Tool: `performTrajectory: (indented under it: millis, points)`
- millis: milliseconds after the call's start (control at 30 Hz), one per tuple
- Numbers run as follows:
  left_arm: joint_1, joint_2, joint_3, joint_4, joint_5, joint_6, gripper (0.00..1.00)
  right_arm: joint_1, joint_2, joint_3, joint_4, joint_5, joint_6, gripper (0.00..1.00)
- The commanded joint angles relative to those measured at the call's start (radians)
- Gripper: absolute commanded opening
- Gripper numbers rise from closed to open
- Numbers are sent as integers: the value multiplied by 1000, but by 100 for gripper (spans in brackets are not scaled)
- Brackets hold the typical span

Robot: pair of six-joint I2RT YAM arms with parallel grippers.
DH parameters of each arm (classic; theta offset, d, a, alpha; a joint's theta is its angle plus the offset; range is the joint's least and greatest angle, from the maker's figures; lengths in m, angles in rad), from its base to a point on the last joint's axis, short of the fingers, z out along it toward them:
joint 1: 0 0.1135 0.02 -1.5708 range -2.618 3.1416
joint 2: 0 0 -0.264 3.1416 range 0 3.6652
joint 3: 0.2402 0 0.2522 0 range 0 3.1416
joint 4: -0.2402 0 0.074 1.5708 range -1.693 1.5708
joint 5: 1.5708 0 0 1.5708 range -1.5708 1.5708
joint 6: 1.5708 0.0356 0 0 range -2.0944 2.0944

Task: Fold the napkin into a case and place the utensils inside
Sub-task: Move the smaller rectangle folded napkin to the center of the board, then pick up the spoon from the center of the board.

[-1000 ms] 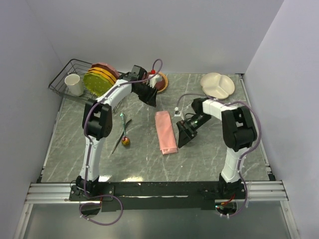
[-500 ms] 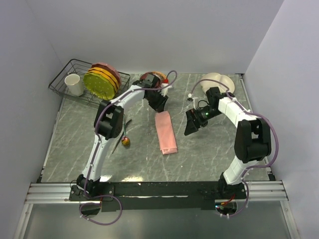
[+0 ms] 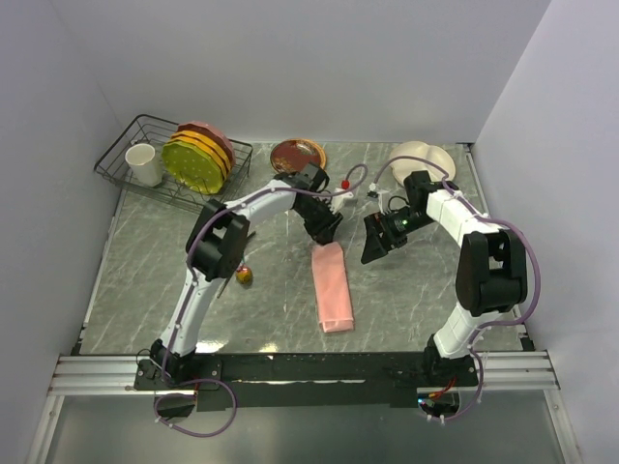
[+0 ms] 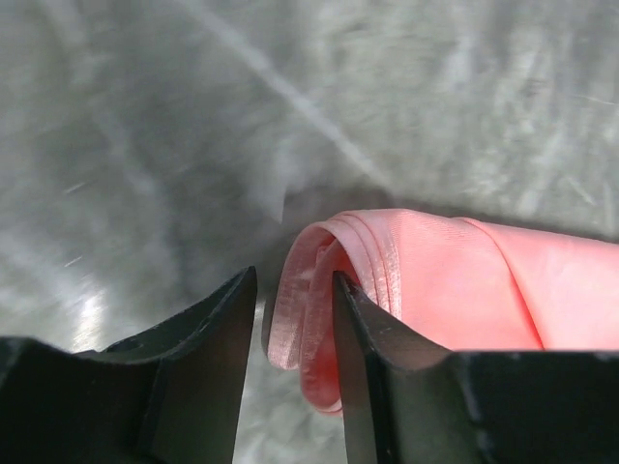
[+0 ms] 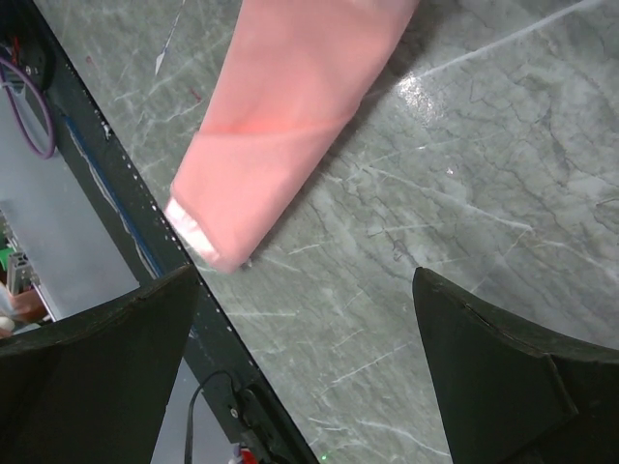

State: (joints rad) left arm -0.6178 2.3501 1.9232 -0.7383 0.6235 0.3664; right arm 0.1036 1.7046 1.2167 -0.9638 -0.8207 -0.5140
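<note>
The case (image 3: 334, 290) had slid toward the arms' bases. To its left the utensils (image 3: 243, 275) lay on the tabletop (image 3: 135, 280), half hidden. The left gripper (image 4: 293, 278), half closed, straddled the case's far-end layers, probably to open its mouth. The right gripper (image 3: 370, 253) hovered just beside it, wide open and empty.

The case (image 4: 464, 290) is smooth satin cloth with a soft sheen. The table (image 5: 464, 193) looks like glossy grey marble. The far-left basket (image 3: 114, 155) is dark wire.
</note>
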Motion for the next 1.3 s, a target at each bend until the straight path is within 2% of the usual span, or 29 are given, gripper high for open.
performTrajectory:
  millis: [0,167,267,367,400,467,600,767,933,1067,1167,1267]
  points:
    - [-55,-19,10,-33,59,25,45,-12,-22,-5,-3,-5,-9,100]
    - [-74,32,97,-36,47,-41,47,-33,-51,-25,-38,0,-52,100]
    - [-24,-29,80,16,73,-131,47,-41,-97,-43,-41,-1,-67,100]
    - [79,-199,-9,147,65,-220,54,-50,-164,-31,2,12,-49,100]
    - [102,-306,-68,209,41,-240,55,-50,-204,-20,22,24,-41,100]
    - [179,-408,-117,247,-5,-299,58,-51,-249,13,106,81,-5,100]
    - [314,-618,-194,140,-102,-316,59,-50,-423,26,345,175,70,100]
    - [505,-788,-378,85,-94,-276,60,-50,-568,-57,536,271,190,100]
    - [555,-827,-519,-26,-142,-248,59,-51,-553,-8,400,267,181,100]
    - [552,-880,-732,69,-191,-184,54,-50,-473,52,289,265,209,100]
    - [550,-821,-753,89,-231,-208,48,-51,-441,60,255,284,213,100]
    - [546,-764,-741,112,-231,-294,45,-51,-425,60,243,304,233,100]
